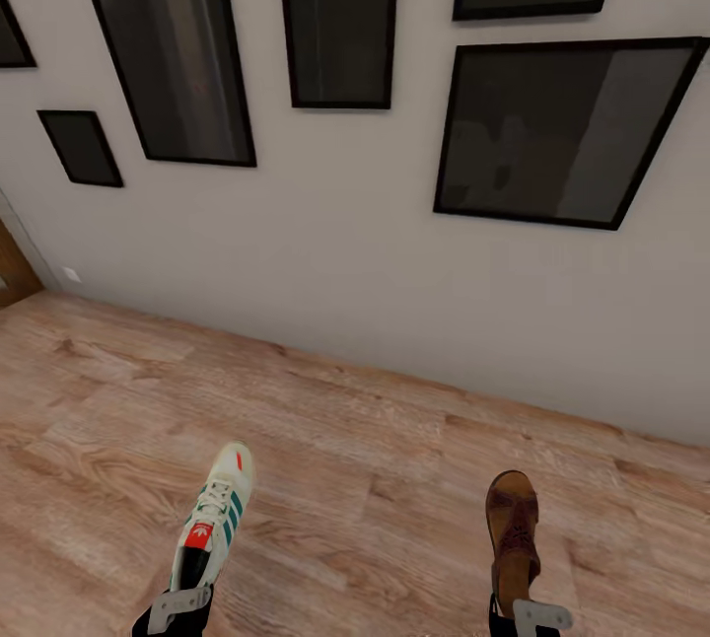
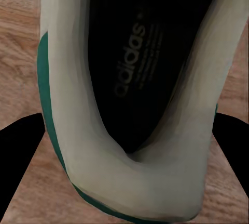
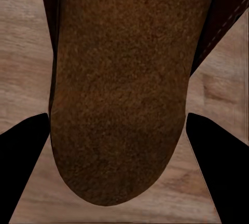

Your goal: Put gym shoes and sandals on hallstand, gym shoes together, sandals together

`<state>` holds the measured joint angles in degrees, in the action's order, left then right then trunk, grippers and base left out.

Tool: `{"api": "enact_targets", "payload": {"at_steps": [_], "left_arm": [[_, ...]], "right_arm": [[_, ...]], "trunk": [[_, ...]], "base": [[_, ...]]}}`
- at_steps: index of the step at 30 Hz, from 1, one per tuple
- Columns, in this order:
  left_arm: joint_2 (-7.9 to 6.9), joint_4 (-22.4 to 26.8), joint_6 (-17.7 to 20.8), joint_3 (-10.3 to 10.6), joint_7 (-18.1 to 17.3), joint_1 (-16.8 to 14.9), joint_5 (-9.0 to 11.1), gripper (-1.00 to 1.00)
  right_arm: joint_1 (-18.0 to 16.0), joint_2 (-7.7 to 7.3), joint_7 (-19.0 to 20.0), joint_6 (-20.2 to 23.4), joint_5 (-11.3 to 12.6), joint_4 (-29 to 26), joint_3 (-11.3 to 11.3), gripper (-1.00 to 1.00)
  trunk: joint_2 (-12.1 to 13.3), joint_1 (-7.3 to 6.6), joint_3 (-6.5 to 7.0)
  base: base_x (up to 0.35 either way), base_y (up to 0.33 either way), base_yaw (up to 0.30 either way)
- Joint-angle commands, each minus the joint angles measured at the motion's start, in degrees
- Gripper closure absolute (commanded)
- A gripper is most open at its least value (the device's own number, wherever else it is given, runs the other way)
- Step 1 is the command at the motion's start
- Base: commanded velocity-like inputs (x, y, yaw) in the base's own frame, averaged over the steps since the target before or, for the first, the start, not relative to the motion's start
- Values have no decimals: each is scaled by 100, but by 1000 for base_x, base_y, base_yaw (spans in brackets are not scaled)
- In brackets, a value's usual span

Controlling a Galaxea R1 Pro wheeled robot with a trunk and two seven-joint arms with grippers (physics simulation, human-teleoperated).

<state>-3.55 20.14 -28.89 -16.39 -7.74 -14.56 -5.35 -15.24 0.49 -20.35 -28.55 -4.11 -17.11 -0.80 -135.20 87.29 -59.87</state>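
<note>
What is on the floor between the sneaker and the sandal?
Nothing. In the head view, only bare wood floor lies between the sneaker and the sandal.

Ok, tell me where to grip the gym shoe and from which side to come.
Grip the gym shoe at its heel collar, coming from behind the heel, as the left gripper sits now. The left wrist view shows the open mouth with a firm rounded heel rim between the fingers: the whole wide heel, gripped across from both sides. The toe points away, so the heel is the near end.
</note>
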Motion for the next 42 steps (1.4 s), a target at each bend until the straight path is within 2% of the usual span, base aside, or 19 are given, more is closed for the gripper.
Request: {"api": "enact_targets", "payload": {"at_steps": [1,42], "left_arm": [[3,-1,-20,-49,-26,-3,-54,100],[3,-1,-21,-49,-17,-3,-61,100]], "right_arm": [[-5,2,-48,-1,-46,6,-8,100],[-5,-4,-48,-1,-46,-3,-8,100]], "trunk": [[-2,-1,-4],[-2,-1,-4]], "base": [[0,0,-265],[0,0,-266]]}}
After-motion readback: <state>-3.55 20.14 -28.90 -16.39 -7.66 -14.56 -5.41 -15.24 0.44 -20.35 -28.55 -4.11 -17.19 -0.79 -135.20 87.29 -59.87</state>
